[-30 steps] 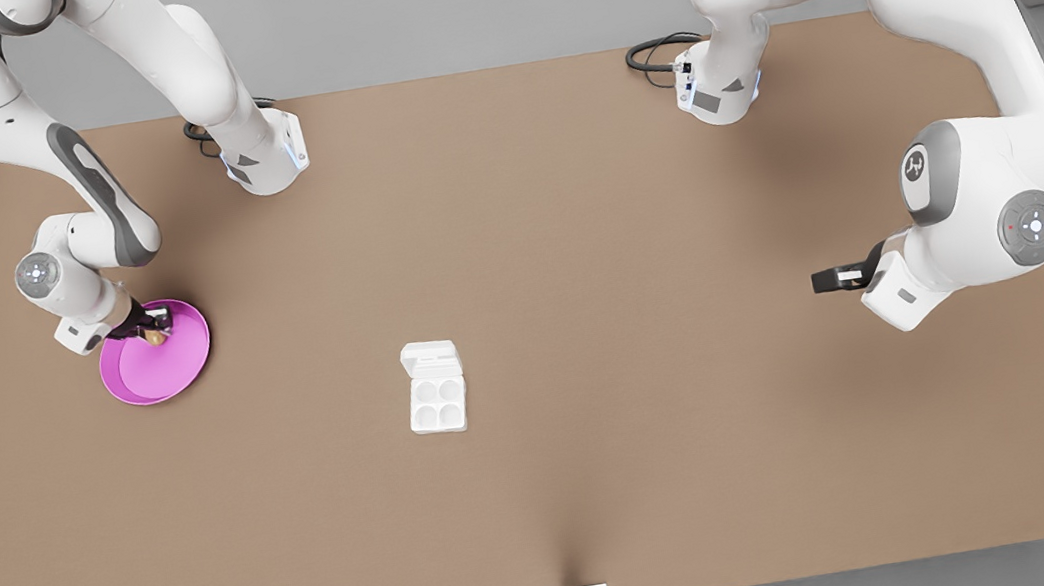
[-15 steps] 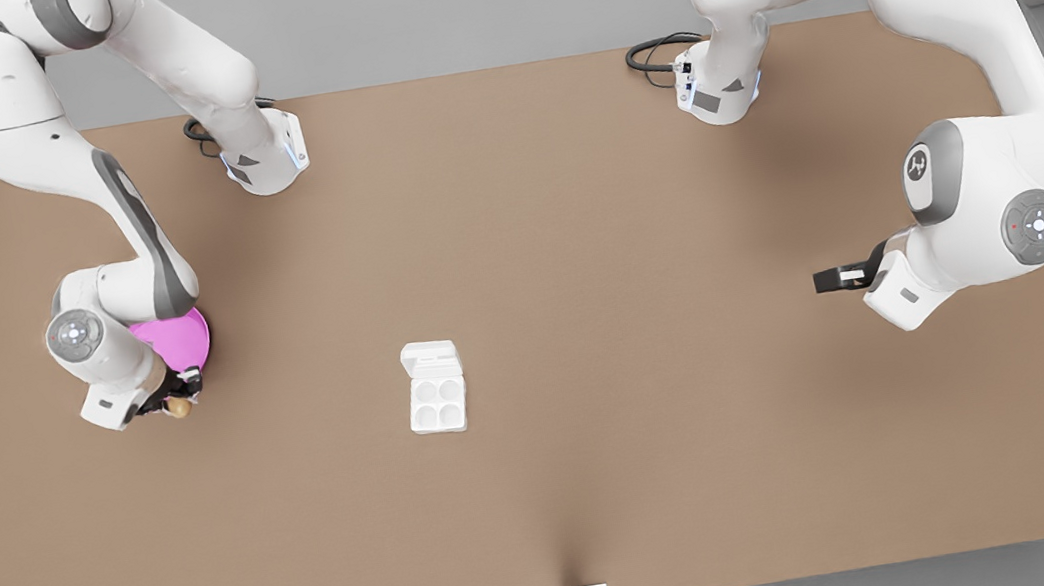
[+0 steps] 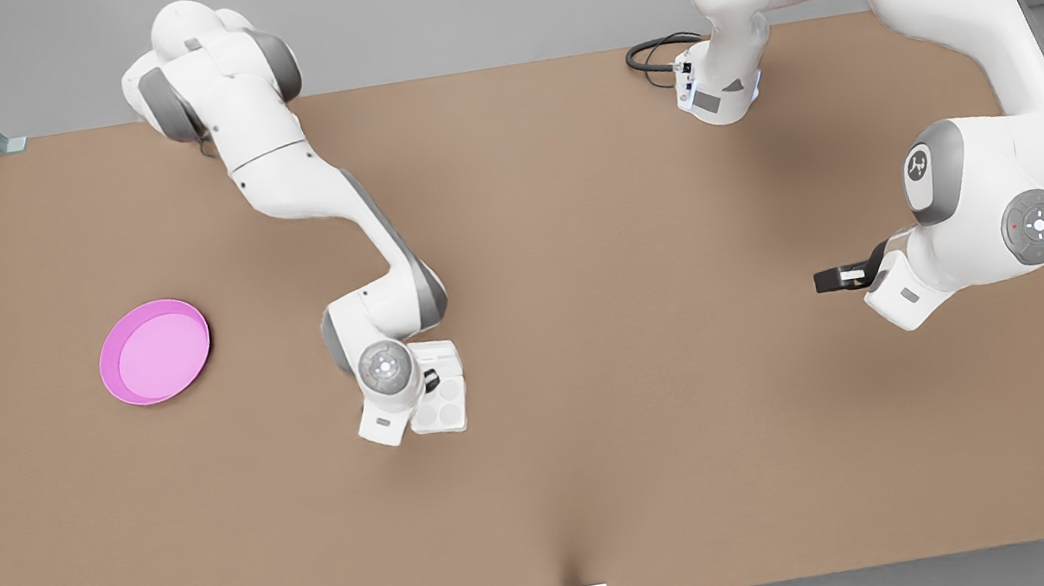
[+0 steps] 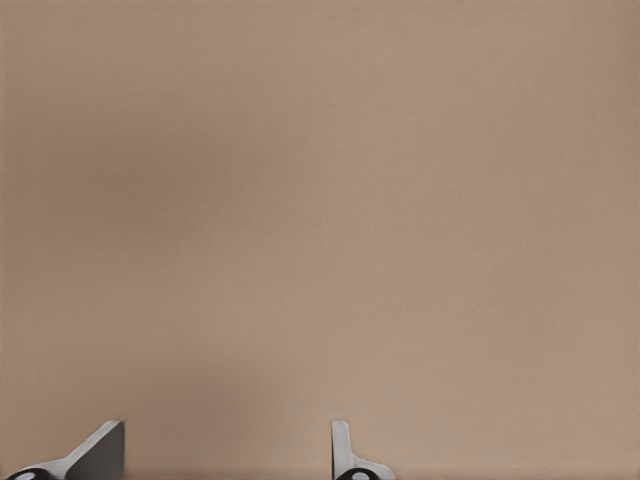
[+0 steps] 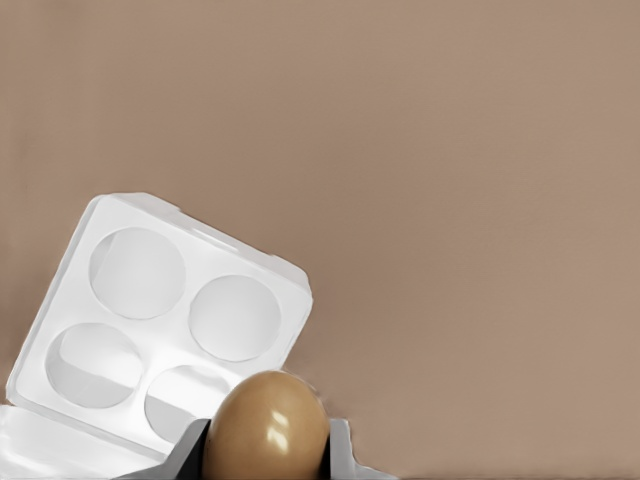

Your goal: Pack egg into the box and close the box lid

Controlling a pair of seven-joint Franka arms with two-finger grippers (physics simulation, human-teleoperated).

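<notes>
Tan egg [image 5: 267, 425] — gripped above box [image 5: 160, 320].

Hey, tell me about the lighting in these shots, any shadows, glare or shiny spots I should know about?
Front view: soft, even light; faint blurry shadows on the table under both arms, no hard edges. Right wrist view: the egg, clamped in the right gripper, carries a small bright highlight; the box cups are gently shaded. Left wrist view: the open left gripper over bare table with a dim shadow patch.

The front view looks steeply down from high above the table [image 3: 608, 483], facing both arm bases. The right wrist view looks down close over the box [image 5: 160, 320], shared with the front view [image 3: 447, 394]. The left wrist view faces bare tabletop.
</notes>
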